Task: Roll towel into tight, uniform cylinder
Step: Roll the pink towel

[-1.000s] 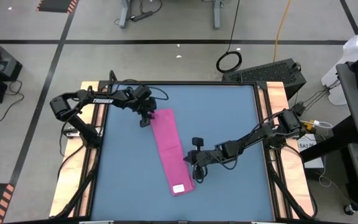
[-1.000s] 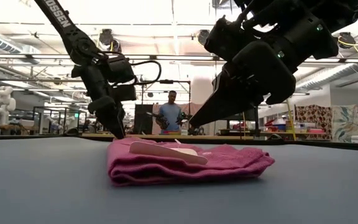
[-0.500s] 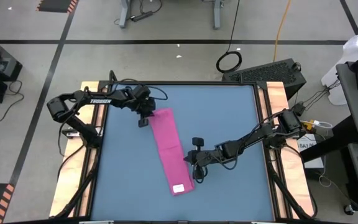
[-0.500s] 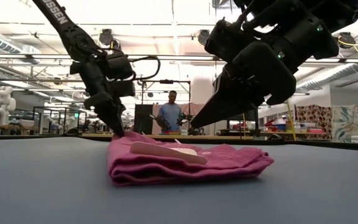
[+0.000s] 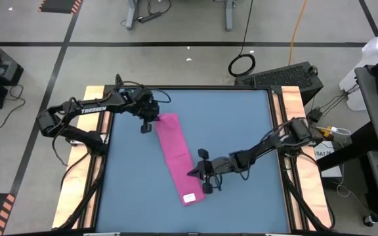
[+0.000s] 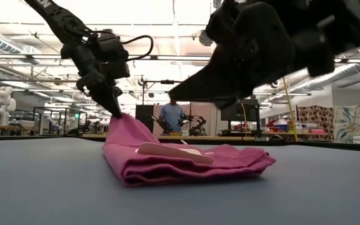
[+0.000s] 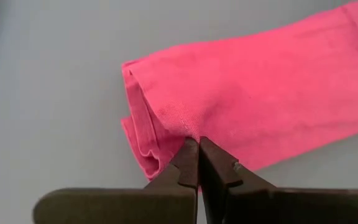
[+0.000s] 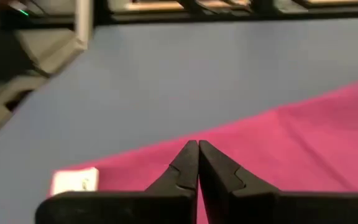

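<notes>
The magenta-pink towel (image 5: 176, 157) lies on the blue table as a long folded strip. It runs from the far left toward the near middle, with its white tag (image 5: 189, 198) at the near end. My left gripper (image 5: 147, 126) is shut on the far end, which stands raised (image 6: 120, 125) in the low view. My right gripper (image 5: 192, 174) is shut. It hovers over the strip's right edge near the near end, well above the cloth in the low view (image 6: 170, 84). My left gripper pinches the towel's far end (image 7: 188, 127) between its two fingertips, close to the folded left edge (image 7: 138, 134), where several layers show. The fingers come down from above at a slant. That end is lifted off the table while the rest of the strip (image 6: 192, 165) lies flat.
The bare blue tabletop (image 5: 241, 124) spreads wide to the right and left of the strip. Wooden rails (image 5: 293, 105) run along both sides of the table. A person (image 6: 170, 115) stands in the room far behind the table.
My left gripper has taken hold of the towel's far end and drawn it up and a little toward the table's left; the rest of the strip has stayed flat. My right gripper has risen off the cloth, tipped closer to level and shifted slightly left.
</notes>
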`<state>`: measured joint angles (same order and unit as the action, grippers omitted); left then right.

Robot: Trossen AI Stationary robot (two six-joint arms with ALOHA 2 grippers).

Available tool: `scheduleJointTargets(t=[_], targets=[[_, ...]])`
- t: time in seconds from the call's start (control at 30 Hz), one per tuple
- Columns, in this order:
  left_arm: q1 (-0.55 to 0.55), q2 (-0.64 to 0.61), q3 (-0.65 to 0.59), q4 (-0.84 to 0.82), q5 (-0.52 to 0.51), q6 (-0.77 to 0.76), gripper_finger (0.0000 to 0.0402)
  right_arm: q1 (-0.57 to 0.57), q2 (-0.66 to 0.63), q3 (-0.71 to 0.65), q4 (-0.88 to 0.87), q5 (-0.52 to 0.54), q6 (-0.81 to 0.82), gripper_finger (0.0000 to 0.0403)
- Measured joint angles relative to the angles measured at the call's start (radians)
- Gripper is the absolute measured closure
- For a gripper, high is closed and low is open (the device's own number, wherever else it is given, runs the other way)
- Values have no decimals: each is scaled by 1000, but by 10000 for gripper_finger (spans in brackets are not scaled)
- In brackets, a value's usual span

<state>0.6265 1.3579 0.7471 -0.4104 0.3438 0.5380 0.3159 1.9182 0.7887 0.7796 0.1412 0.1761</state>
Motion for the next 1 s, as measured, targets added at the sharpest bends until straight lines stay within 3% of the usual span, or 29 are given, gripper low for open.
scheduleJointTargets(t=[0.17, 0.33, 0.5, 0.63, 0.8, 1.0], targets=[[-1, 0, 0, 2, 19, 1, 399, -1, 184, 35, 211, -17, -2, 399], [-1, 0, 0, -25, 20, 2, 399, -15, 271, 123, 106, -13, 16, 399], [-1, 0, 0, -129, 20, 25, 400, -23, 260, 152, -50, -8, 90, 399], [-1, 0, 0, -173, -26, 18, 400, -14, 250, 152, -84, -3, 117, 399], [0, 0, 0, -231, -156, -41, 400, -8, 250, 151, -90, 6, 150, 401], [-1, 0, 0, -276, -166, -137, 372, -6, 251, 151, -98, 18, 175, 402]])
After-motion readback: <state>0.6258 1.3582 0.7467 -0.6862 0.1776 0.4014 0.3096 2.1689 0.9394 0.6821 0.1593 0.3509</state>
